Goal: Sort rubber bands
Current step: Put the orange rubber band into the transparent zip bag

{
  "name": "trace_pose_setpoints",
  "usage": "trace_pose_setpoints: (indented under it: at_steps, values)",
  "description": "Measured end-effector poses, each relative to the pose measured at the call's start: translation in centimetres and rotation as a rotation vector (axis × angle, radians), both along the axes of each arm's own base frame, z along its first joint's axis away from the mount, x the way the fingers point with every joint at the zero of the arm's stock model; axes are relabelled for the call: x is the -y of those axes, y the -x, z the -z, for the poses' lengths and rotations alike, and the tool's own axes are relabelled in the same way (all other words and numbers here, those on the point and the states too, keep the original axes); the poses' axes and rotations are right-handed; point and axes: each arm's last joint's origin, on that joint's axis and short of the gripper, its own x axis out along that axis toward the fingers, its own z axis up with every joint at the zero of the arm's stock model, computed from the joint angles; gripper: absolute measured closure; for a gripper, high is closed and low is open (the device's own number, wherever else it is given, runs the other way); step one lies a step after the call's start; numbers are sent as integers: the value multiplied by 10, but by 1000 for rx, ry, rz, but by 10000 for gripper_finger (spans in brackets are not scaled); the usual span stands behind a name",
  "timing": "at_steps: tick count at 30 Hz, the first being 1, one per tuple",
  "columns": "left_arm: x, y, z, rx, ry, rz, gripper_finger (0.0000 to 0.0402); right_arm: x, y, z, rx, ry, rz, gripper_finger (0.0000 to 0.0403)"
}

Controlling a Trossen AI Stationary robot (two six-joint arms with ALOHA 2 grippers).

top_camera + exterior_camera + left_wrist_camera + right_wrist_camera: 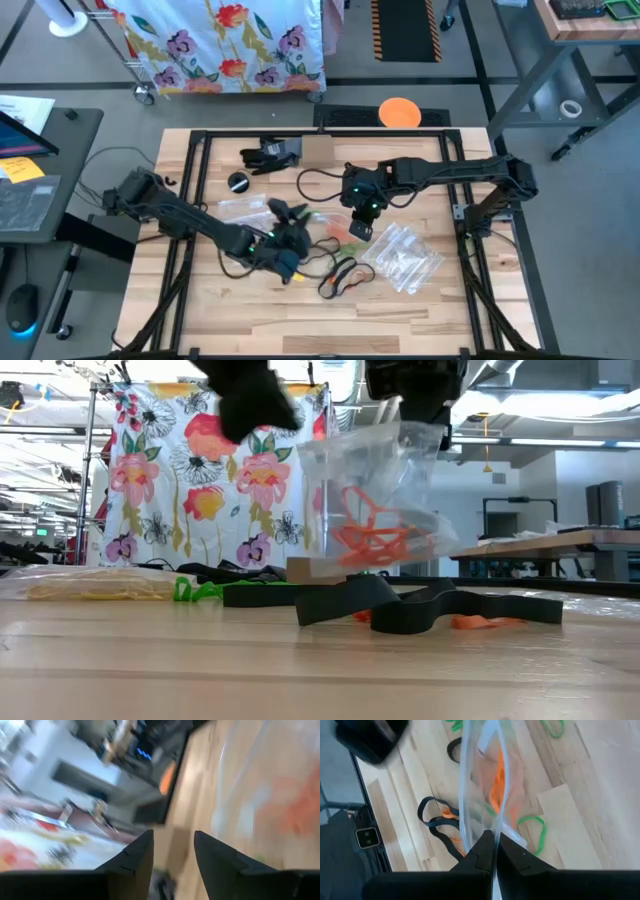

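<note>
My right gripper [493,851] is clenched on the top edge of a clear zip bag [375,500], which hangs off the table with orange rubber bands [372,532] bunched inside. My left gripper [172,851] hovers at about nine o'clock from the bag with its fingers apart and nothing between them. Loose green bands [531,834] and wide black bands [400,605] lie on the table [440,320] below, with another clear bag [405,258] at four o'clock from the hanging one. The pinch on thin film looks slight to me: a tug from my left gripper could slip it free and spill the orange bands back among the unsorted ones. The bag mouth looks open, but a band pushed at it may snag or spring away.
</note>
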Motion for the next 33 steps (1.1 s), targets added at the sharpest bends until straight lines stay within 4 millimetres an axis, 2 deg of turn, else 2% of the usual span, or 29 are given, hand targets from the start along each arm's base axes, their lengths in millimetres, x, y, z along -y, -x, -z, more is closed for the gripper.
trace_pose_setpoints:
  at_steps: [5, 9, 13, 16, 19, 22, 24, 26, 28, 33]
  values:
    - [-16, 38, -15, 67, 219, -59, 265, -7, 15, -12, 30, 6, -40, 397]
    - [-19, 50, -8, 89, 303, -32, 265, -17, 36, -25, 78, 15, -75, 397]
    - [-23, 41, 0, 87, 284, 22, 265, -24, 65, -37, 135, 42, -95, 397]
    - [-28, 25, 2, 109, 261, 42, 265, -28, 80, -48, 184, 42, -113, 397]
    - [-32, 10, -1, 260, 277, 4, 265, -32, 85, -59, 253, 16, -97, 397]
    - [-34, 1, -6, 257, 129, -72, 265, -36, 85, -61, 264, -19, -62, 397]
    - [-34, -1, -7, 313, 115, -127, 265, -38, 85, -60, 255, -8, -68, 397]
    - [-35, -3, -9, 429, 201, -138, 265, -39, 85, -56, 221, -6, -73, 397]
    - [-36, -6, -7, 459, 343, -48, 265, -41, 85, -53, 190, -4, -80, 397]
    - [-30, -14, 9, 176, 916, 483, 265, -40, 88, -52, 167, -1, -80, 397]
